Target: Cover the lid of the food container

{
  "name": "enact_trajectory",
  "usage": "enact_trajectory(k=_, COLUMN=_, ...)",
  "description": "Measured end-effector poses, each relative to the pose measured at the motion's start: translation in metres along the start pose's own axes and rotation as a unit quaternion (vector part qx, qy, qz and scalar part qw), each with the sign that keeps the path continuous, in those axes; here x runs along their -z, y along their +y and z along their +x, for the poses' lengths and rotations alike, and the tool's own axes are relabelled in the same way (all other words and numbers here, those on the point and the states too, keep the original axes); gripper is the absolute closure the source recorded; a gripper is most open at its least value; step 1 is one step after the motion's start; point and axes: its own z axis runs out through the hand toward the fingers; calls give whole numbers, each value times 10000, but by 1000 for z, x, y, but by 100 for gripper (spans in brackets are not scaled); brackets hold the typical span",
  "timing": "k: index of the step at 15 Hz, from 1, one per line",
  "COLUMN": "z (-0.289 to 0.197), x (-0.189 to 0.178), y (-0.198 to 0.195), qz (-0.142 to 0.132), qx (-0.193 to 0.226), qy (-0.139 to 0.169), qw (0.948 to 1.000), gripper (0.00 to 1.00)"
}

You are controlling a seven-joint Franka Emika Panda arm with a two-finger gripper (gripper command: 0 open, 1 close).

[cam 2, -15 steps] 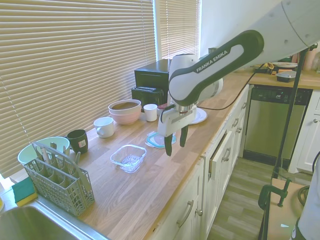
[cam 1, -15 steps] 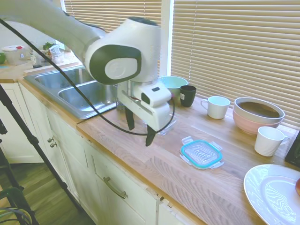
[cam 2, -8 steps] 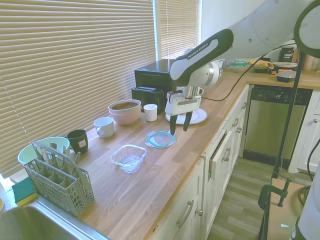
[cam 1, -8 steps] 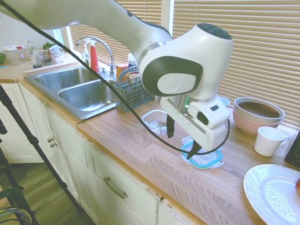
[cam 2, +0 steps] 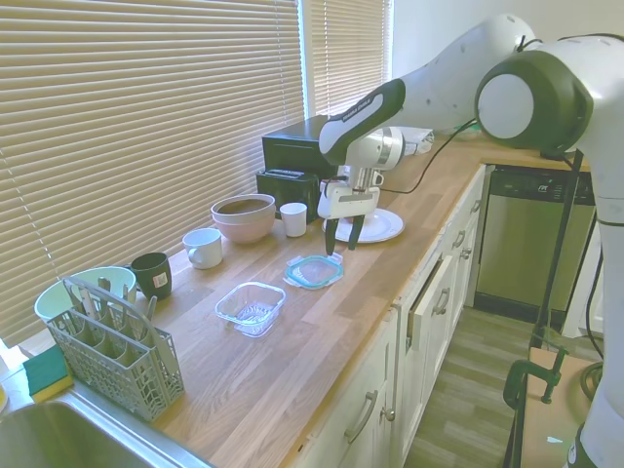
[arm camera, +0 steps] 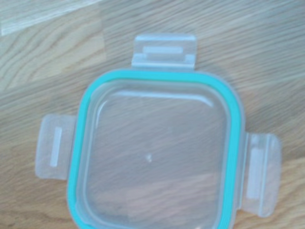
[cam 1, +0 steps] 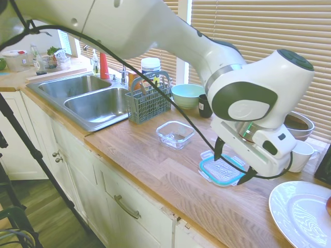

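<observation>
Second exterior view shows our gripper [cam 2: 343, 234] hanging with fingers spread wide and empty just above the lid [cam 2: 315, 270], which lies flat on the wooden counter [cam 2: 292, 351], apart from the food container [cam 2: 251, 307].

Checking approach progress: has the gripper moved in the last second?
Yes. The gripper, open, went from beside the food container to above the lid.

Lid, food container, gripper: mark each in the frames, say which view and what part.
lid [arm camera: 155, 157], wrist view, centre of the clear panel inside the teal rim.
food container [cam 1: 176, 134], first exterior view, inside of the glass dish.
gripper [cam 2: 341, 233], second exterior view, gap midway between the two open fingertips.
</observation>
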Motion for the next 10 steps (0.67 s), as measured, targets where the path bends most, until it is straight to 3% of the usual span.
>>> enact_trajectory(k=4, z=28, x=-4, y=0, qz=119, qx=-5, qy=-62, qw=9999, gripper=0)
enact_trajectory(k=10, z=44, x=-46, y=-20, qz=256, qx=102, qy=-239, qw=9993, gripper=0)
